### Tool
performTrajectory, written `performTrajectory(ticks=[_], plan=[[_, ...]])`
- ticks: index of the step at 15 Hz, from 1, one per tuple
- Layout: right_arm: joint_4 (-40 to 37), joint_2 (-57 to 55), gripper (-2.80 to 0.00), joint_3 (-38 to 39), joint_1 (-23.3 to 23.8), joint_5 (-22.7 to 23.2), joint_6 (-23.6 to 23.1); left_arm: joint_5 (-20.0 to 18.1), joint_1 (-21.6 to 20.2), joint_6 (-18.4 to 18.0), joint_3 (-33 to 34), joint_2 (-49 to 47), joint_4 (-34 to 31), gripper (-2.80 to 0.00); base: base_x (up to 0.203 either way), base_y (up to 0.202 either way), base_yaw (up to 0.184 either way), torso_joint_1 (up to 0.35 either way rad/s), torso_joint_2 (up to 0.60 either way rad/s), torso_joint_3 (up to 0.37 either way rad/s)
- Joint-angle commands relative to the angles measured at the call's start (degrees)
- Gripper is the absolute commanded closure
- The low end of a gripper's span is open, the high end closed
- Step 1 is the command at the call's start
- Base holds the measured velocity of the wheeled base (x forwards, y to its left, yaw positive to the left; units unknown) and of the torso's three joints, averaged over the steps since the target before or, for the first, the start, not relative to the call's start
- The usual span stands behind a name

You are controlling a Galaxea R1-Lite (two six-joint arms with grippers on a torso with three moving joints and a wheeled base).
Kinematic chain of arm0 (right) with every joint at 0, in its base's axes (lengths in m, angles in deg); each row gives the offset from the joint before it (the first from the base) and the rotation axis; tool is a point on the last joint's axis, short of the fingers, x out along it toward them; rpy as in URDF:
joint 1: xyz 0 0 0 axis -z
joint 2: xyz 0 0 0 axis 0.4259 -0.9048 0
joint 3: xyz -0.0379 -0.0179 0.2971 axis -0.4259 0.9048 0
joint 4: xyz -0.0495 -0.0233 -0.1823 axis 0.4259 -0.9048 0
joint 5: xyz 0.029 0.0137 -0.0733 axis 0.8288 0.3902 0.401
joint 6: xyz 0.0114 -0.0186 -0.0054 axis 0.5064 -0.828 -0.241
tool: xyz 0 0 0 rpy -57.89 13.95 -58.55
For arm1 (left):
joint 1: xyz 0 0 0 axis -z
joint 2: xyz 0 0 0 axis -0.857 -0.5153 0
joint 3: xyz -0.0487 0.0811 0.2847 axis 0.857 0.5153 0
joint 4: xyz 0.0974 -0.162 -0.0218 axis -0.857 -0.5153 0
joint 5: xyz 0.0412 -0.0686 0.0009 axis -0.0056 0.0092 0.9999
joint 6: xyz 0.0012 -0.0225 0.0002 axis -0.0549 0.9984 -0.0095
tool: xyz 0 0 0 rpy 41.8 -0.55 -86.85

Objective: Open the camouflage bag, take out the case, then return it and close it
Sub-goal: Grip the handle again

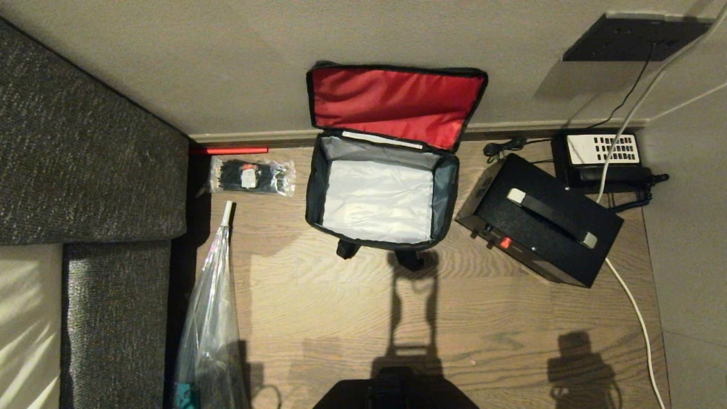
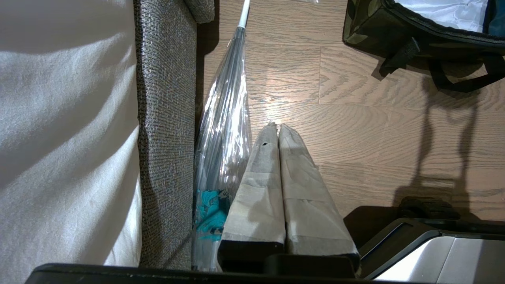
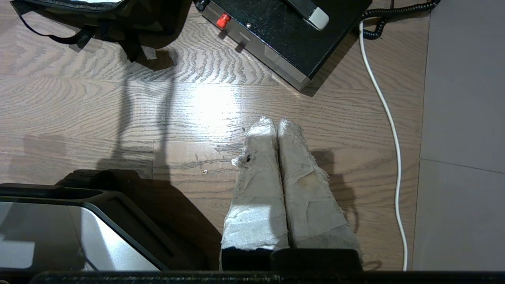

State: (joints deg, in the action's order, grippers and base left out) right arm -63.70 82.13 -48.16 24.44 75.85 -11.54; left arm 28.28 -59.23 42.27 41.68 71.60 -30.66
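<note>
Bag [image 1: 381, 196] open on floor, empty inside. Case [image 1: 539, 227] right of it, looks stiff and heavy (take by top handle [image 1: 551, 217]). Left hand [image 2: 275, 127] and right hand [image 3: 275, 120] closed, empty.

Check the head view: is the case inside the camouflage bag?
No. The case lies on the floor beside the open camouflage bag, whose interior shows only lining.

One camouflage bag [image 1: 381, 193]; one case [image 1: 539, 218] — one telephone [image 1: 603, 154] (corded); one packet of ties [image 1: 251, 176].
</note>
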Motion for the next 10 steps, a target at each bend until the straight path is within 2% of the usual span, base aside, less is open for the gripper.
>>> performTrajectory(ticks=[1,10], plan=[[0.0,-0.1,0.00,0.0,0.0,0.1,0.0,0.0,0.0,0.0,0.2,0.1,0.0,0.00,0.000,0.000,0.000,0.000,0.00,0.000],[0.0,-0.1,0.00,0.0,0.0,0.1,0.0,0.0,0.0,0.0,0.2,0.1,0.0,0.00,0.000,0.000,0.000,0.000,0.00,0.000]])
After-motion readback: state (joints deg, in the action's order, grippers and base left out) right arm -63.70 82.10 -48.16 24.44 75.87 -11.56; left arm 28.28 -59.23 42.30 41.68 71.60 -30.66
